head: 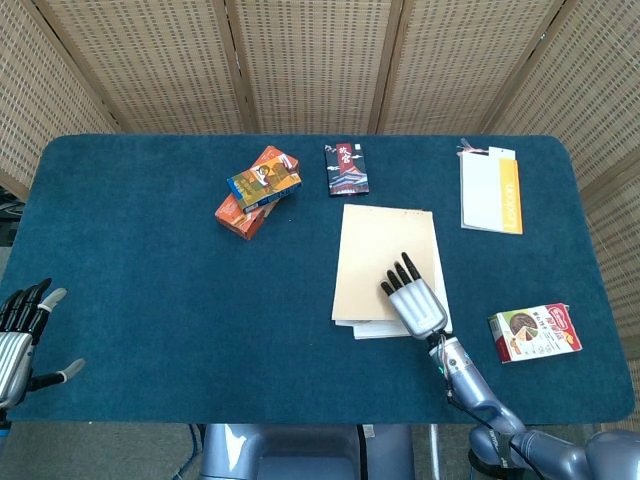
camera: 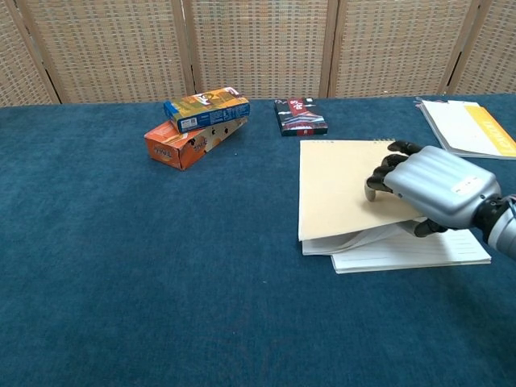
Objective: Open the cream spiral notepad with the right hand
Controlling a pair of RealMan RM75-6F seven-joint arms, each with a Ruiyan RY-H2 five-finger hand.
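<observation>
Notepad (head: 385, 262) right of table (head: 140, 300) centre, long axis running front to back, spiral edge far. Right hand (head: 416, 302) grasps its lifted cream cover at the near right corner. Left hand (head: 15, 335) released, fingers apart. Two stacked boxes (head: 256, 191), one booklet (head: 346, 168).

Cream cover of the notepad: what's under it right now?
Under the cream cover, lined white pages stick out at the near edge, one curling up. The right hand rests on the cover; its thumb reaches beneath. Pages further in are hidden.
</observation>
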